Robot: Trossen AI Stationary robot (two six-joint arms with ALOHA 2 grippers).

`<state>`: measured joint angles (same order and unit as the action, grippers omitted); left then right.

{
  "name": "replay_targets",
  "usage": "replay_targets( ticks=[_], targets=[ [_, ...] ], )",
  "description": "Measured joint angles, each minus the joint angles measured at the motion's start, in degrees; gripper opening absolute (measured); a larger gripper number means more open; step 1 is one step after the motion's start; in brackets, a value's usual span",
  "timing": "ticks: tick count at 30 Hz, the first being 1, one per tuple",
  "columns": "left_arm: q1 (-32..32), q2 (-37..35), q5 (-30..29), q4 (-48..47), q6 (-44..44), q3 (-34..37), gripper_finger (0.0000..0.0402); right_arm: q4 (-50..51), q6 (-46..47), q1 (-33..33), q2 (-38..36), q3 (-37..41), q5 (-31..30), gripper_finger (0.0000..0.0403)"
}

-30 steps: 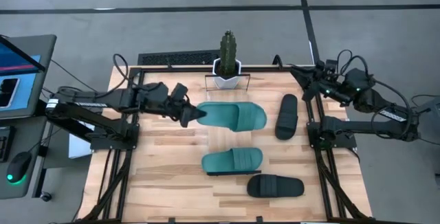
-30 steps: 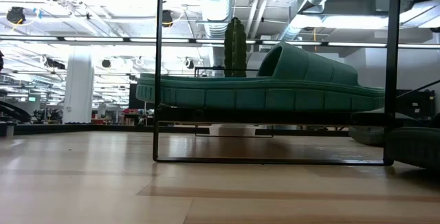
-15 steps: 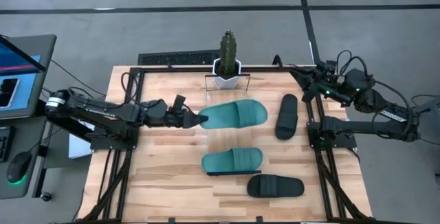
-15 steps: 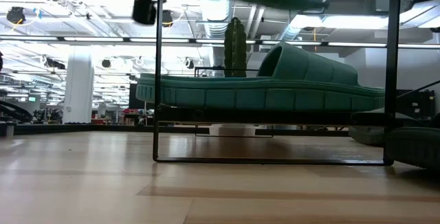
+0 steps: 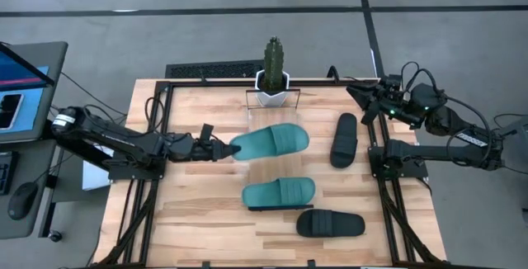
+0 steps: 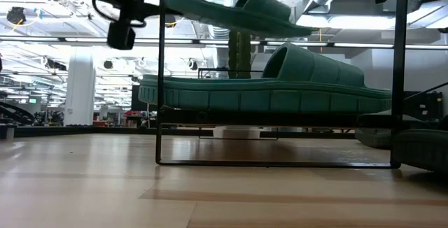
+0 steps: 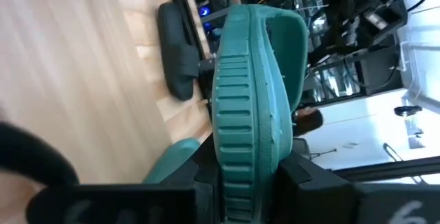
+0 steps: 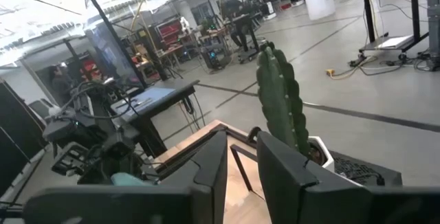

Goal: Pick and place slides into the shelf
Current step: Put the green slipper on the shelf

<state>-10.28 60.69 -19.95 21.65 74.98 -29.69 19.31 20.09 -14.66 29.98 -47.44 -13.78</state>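
My left gripper is shut on a teal-green slide and holds it in the air over the shelf, a narrow light plank with black wire end frames. The second teal slide lies sole-down on the shelf's near part. It fills the low view as a teal slide, with the held slide above it. One black slide and another black slide lie on the table. My right gripper waits open at the far right corner. My left gripper pinches the teal slide at its heel end, with one finger on the underside and the other finger on the footbed. It comes level from the table's left, along the slide. The slide is lifted clear, and its strap end tips downward.
A white cactus pot stands at the far end of the shelf. Black frame rails run along the table's left and right sides. A monitor and a mouse sit off the table to the left.
My left gripper has come down, still shut on the teal slide. The slide has dropped into the low view. It has turned slightly and tipped, so its strap end is now the lower one.
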Motion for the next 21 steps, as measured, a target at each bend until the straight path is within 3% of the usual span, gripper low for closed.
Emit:
replay_targets(
  ticks=[21],
  targets=[
    [0.79,0.39,6.82,-1.77,0.45,4.61,0.0048,0.0,1.98,0.0,0.0,0.0,0.0,0.0071]
  ],
)
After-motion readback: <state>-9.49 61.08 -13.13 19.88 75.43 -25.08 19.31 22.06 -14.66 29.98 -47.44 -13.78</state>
